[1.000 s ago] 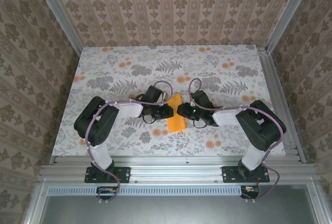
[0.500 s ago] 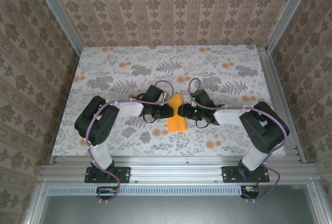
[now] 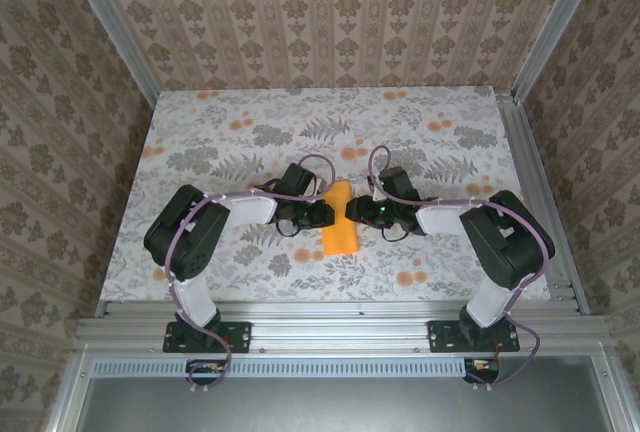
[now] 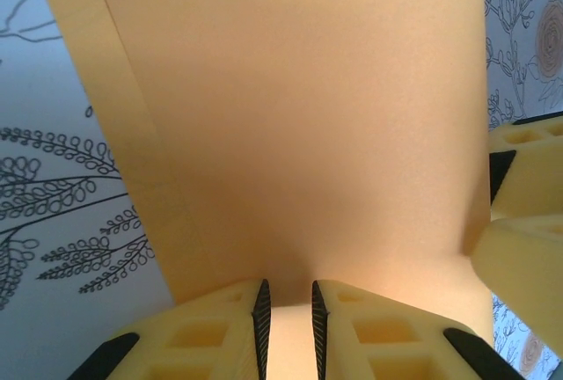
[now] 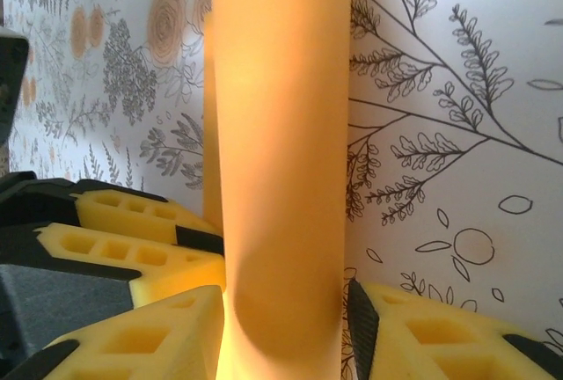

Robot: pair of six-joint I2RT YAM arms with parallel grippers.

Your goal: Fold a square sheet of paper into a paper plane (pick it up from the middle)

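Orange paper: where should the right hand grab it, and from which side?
Probably the right long edge, about mid-length, coming in from the right. The orange paper lies as a narrow strip running near to far. It is too thin to take except at an edge, and the left hand's fingers stand slightly open over it, in from its left edge, so a hold on the opposite side would balance it.

Bright, even light; close views fairly sharp at the near edge

The overhead view is sharp, with faint shadows under the arms on the counter (image 3: 200, 132). Up close, the orange paper (image 4: 299, 116) shades from pale at the top to a little darker in the middle, then brightens between the fairly sharp left jaws. By the right jaws its curved face carries a soft shadow, and the counter's print is crisp.
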